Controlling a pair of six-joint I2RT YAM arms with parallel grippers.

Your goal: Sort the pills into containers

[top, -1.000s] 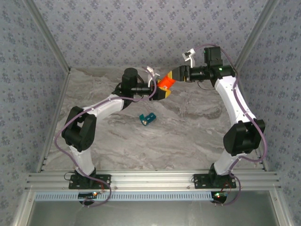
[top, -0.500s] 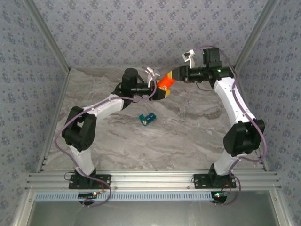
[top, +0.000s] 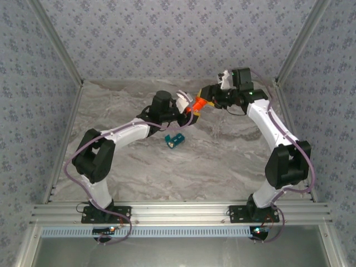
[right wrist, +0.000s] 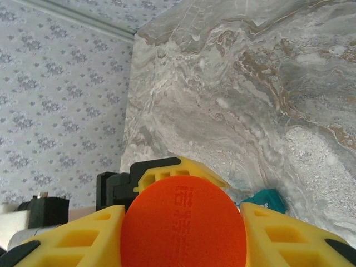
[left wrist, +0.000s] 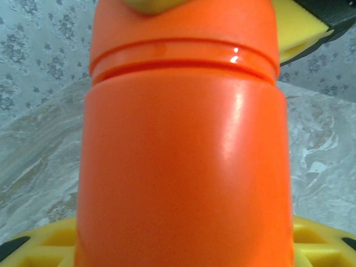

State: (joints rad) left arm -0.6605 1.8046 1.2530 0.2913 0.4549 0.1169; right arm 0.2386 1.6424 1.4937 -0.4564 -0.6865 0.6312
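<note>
Both grippers hold the orange bottle [top: 196,104] in the air over the back of the table. My left gripper [top: 188,109] is shut on its body, which crowds the left wrist view as the orange bottle [left wrist: 183,156] between yellow fingers [left wrist: 50,239]. My right gripper [top: 203,100] is shut on the round orange cap [right wrist: 183,222], with a yellow finger on each side of it. The teal-blue pill box [top: 174,139] lies on the table below the bottle, and a corner of this pill box [right wrist: 266,199] shows past the cap. Pills are visible in the pill box.
The marble table [top: 222,150] is walled by patterned panels at the back and on both sides. An aluminium rail [top: 178,214] carrying both arm bases runs along the near edge. My left gripper's finger [right wrist: 178,169] shows behind the cap.
Both wrists have shifted toward each other and slightly nearer. The bottle has turned and now looks smaller between the grippers. The pill box has not moved.
</note>
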